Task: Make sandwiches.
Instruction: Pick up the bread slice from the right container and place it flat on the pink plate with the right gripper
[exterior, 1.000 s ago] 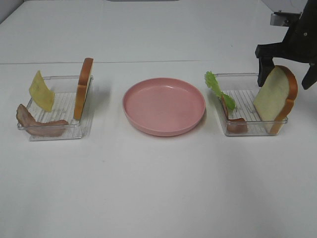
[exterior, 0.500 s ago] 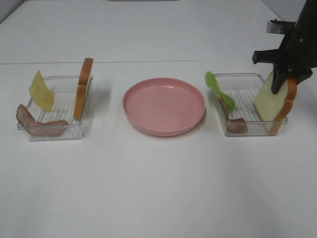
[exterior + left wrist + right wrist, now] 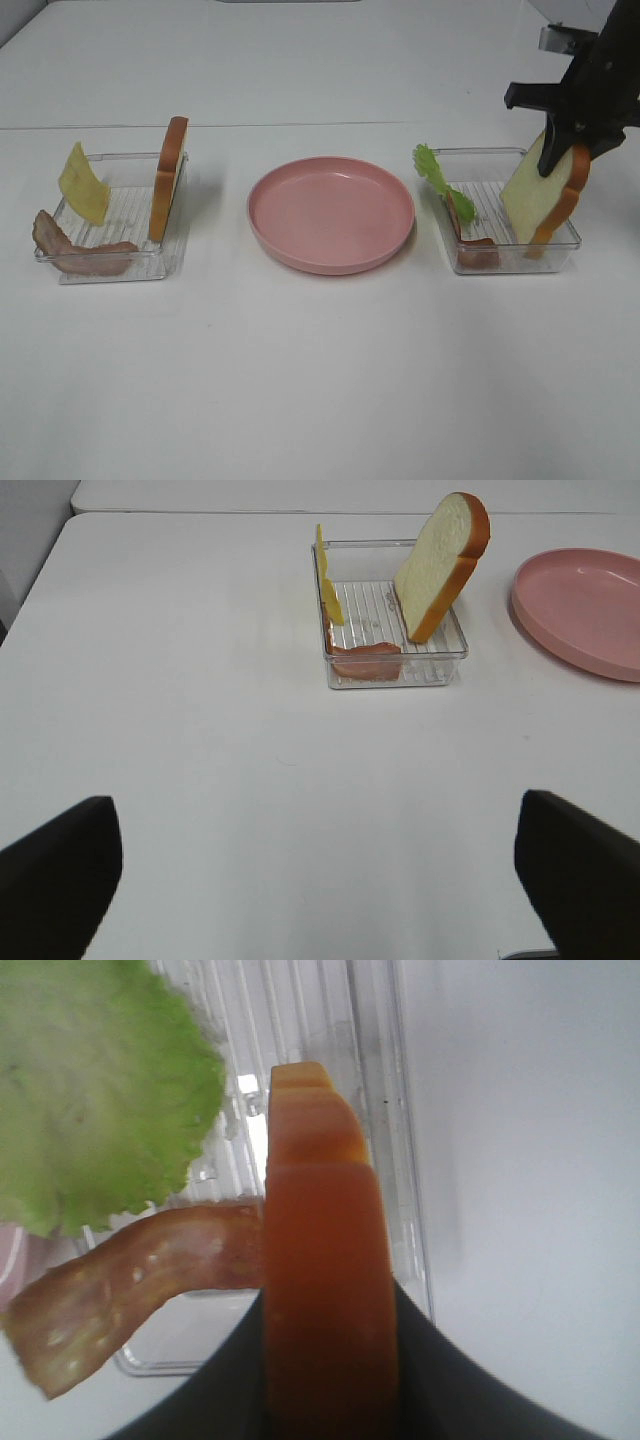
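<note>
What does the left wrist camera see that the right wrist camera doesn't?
Only the left wrist view shows the yellow cheese slice and a whole leaning bread slice. Only the right wrist view shows the green lettuce leaf and the orange-brown crust of the other bread slice, pinched in the right end effector. Both show the white table, plus a clear tray with a bacon strip, though a different tray in each.

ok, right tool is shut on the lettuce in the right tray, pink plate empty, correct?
No: the right tool is shut on the bread slice in the right tray, not the lettuce, which leans at the tray's other end. The pink plate is empty. The exterior high view shows it.
</note>
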`<state>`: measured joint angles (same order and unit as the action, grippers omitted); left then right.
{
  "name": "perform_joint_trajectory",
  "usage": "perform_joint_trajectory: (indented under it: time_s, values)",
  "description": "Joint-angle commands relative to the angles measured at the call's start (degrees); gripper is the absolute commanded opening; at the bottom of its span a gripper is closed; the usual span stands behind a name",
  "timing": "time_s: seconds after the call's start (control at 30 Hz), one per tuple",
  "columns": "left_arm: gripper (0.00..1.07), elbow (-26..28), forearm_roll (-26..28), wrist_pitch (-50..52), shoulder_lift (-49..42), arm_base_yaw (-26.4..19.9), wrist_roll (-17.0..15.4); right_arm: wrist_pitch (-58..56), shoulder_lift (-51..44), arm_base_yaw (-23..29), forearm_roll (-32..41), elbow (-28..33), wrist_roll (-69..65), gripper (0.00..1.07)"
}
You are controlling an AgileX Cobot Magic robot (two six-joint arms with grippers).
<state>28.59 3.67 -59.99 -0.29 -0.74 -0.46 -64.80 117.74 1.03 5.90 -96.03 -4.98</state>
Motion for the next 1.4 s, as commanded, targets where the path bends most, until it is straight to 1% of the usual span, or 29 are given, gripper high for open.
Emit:
perform_joint_trajectory:
  time_s: [0.03, 0.07, 0.17, 0.2, 0.23, 0.3, 0.33, 0.37, 0.4, 0.43, 0.47, 0.5, 0.53, 0.57, 0.63, 0.67, 0.7, 0.77, 0.8, 0.87, 0.97, 1.03, 1.13, 1.17, 1.2, 1.27, 1.4]
  values:
    - [1.02, 0.0, 0.4, 0.7, -1.2, -0.3, 0.1, -1.1, -5.6, 0.0, 0.6, -0.3, -0.6, 0.0]
    - [1.02, 0.0, 0.4, 0.7, -1.2, -0.3, 0.1, -0.7, -8.7, 0.0, 0.6, -0.3, -1.0, 0.0]
    - [1.02, 0.0, 0.4, 0.7, -1.2, -0.3, 0.1, -0.5, -10.1, 0.0, 0.6, -0.3, -1.1, 0.0]
    - [1.02, 0.0, 0.4, 0.7, -1.2, -0.3, 0.1, 0.5, -12.5, 0.0, 0.8, -0.3, -1.3, 0.0]
    - [1.02, 0.0, 0.4, 0.7, -1.2, -0.3, 0.1, 1.7, -14.4, 0.1, 2.0, -0.3, -1.3, 0.0]
    - [1.02, 0.0, 0.4, 0.7, -1.2, -0.3, 0.1, 2.6, -15.1, 0.2, 3.4, -0.3, -1.3, 0.0]
    - [1.02, 0.0, 0.4, 0.7, -1.2, -0.3, 0.1, 5.0, -15.7, 0.9, 7.7, -0.3, -0.3, 0.0]
    - [1.02, 0.0, 0.4, 0.7, -1.2, -0.3, 0.1, 5.0, -15.7, 0.9, 7.7, -0.3, -0.3, 0.0]
    - [1.02, 0.0, 0.4, 0.7, -1.2, -0.3, 0.1, 6.5, -15.6, 1.5, 11.0, -0.3, 0.7, 0.0]
    - [1.02, 0.0, 0.4, 0.7, -1.2, -0.3, 0.1, 9.1, -14.9, 3.6, 17.6, -0.2, 3.3, 0.0]
    - [1.02, 0.0, 0.4, 0.7, -1.2, -0.3, 0.1, 9.1, -14.9, 3.6, 17.6, -0.2, 3.3, 0.0]
    - [1.02, 0.0, 0.4, 0.7, -1.2, -0.3, 0.1, 10.3, -14.4, 4.7, 20.7, -0.2, 5.0, 0.0]
    - [1.02, 0.0, 0.4, 0.7, -1.2, -0.3, 0.1, 13.1, -12.9, 8.2, 24.8, -0.2, 7.4, 0.0]
    - [1.02, 0.0, 0.4, 0.7, -1.2, -0.3, 0.1, 13.1, -12.9, 8.2, 24.8, -0.2, 7.4, 0.0]
    - [1.02, 0.0, 0.4, 0.7, -1.2, -0.3, 0.1, 15.8, -9.9, 12.7, 27.7, -0.2, 7.9, 0.0]
    - [1.02, 0.0, 0.4, 0.7, -1.2, -0.3, 0.1, 15.8, -9.9, 12.7, 27.7, -0.2, 7.9, 0.0]
    - [1.02, 0.0, 0.4, 0.7, -1.2, -0.3, 0.1, 17.4, -7.2, 15.0, 28.6, -0.2, 7.9, 0.0]
    - [1.02, 0.0, 0.4, 0.7, -1.2, -0.3, 0.1, 18.0, -6.0, 15.7, 28.6, -0.2, 7.9, 0.0]
    - [1.02, 0.0, 0.4, 0.7, -1.2, -0.3, 0.1, 19.4, -3.3, 16.8, 28.5, -0.2, 7.8, 0.0]
    - [1.02, 0.0, 0.4, 0.7, -1.2, -0.3, 0.1, 19.7, -2.2, 17.1, 28.6, -0.3, 7.7, 0.0]
    - [1.02, 0.0, 0.4, 0.7, -1.2, -0.3, 0.1, 19.8, 2.0, 17.4, 28.9, -0.3, 7.5, 0.0]
    - [1.02, 0.0, 0.4, 0.7, -1.2, -0.3, 0.1, 19.8, 2.7, 17.4, 29.2, -0.3, 7.5, 0.0]
    - [1.02, 0.0, 0.4, 0.7, -1.2, -0.3, 0.1, 20.6, 4.5, 17.4, 31.1, -0.3, 7.6, 0.0]
    - [1.02, 0.0, 0.4, 0.7, -1.2, -0.3, 0.1, 21.2, 5.8, 17.4, 33.3, -0.3, 8.1, 0.0]
    - [1.02, 0.0, 0.4, 0.7, -1.2, -0.3, 0.1, 21.2, 5.8, 17.4, 33.3, -0.3, 8.1, 0.0]
    - [1.02, 0.0, 0.4, 0.7, -1.2, -0.3, 0.1, 21.5, 7.7, 17.4, 35.9, -0.3, 9.2, 0.0]
    - [1.02, 0.0, 0.4, 0.7, -1.2, -0.3, 0.1, 22.2, 9.2, 17.4, 36.5, -0.3, 9.2, 0.0]
